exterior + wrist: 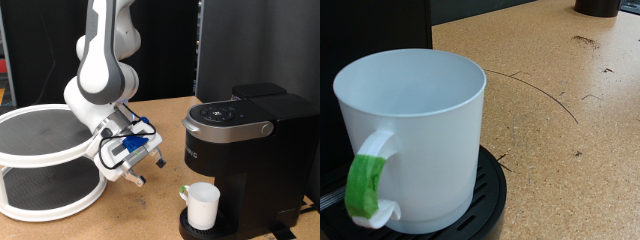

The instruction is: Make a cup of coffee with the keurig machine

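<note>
The white cup [203, 205] stands upright on the round black drip tray [185, 228] under the spout of the black keurig machine [250, 140], whose lid is down. In the wrist view the cup [415, 130] fills about the left half of the frame, empty, with green tape on its handle [365, 185]; it rests on the tray [485, 205]. My gripper [147, 170] hangs to the exterior view's left of the cup, apart from it, with its fingers spread and nothing between them. The fingers do not show in the wrist view.
A white two-tier round rack [40, 160] stands at the exterior view's left, close beside the arm. A dark round object [597, 6] sits far off on the brown table [570, 120]. A black panel [250, 40] stands behind the machine.
</note>
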You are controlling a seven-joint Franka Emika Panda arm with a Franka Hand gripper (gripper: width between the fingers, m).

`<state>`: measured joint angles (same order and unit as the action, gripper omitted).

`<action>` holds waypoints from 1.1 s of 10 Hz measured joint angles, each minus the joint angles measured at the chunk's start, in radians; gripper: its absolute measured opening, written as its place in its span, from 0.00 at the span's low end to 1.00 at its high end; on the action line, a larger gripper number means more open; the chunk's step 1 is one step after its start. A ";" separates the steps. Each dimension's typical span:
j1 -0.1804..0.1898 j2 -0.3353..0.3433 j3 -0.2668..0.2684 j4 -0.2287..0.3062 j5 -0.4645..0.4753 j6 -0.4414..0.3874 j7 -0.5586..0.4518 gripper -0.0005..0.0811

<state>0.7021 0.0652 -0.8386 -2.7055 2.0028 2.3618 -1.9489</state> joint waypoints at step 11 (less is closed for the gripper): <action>-0.073 -0.390 -0.002 -0.037 -0.360 0.077 0.304 1.00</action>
<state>0.6290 -0.3244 -0.8401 -2.7422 1.6424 2.4383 -1.6447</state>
